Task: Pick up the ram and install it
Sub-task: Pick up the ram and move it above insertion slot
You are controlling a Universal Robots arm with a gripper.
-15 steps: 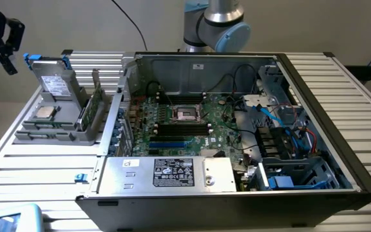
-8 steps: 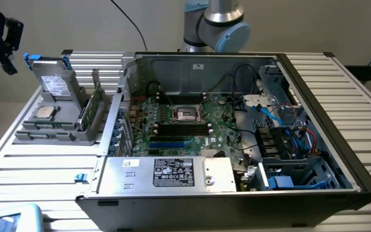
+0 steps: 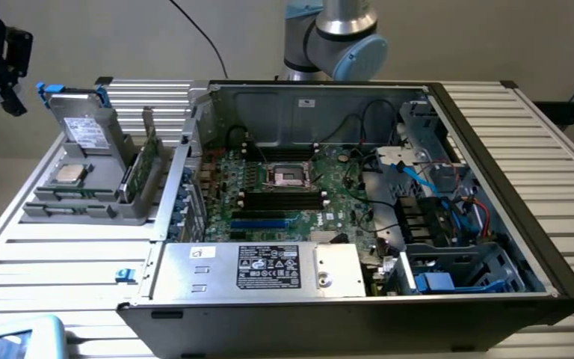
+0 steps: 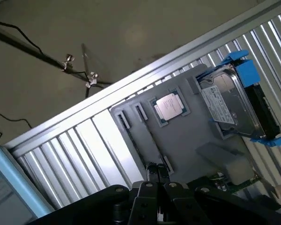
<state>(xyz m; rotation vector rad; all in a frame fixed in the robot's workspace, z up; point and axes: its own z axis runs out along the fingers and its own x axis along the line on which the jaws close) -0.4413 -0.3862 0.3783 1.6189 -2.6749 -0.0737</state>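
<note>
Hand [image 4: 155, 175] pinched shut, empty, above the table's [image 3: 57, 258] edge; lowered so, it could topple the ram [image 3: 147, 163].

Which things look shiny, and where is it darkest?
Wrist view: the silver processor chip gleams pale against its grey tray. Exterior view: the power supply cover catches soft light, while the computer case's front wall looks darkest.

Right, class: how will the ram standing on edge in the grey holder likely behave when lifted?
The ram is a thin flat board: probably stiff, light, but fragile. Standing on its narrow edge in the grey holder, it may tip if nudged sideways.
</note>
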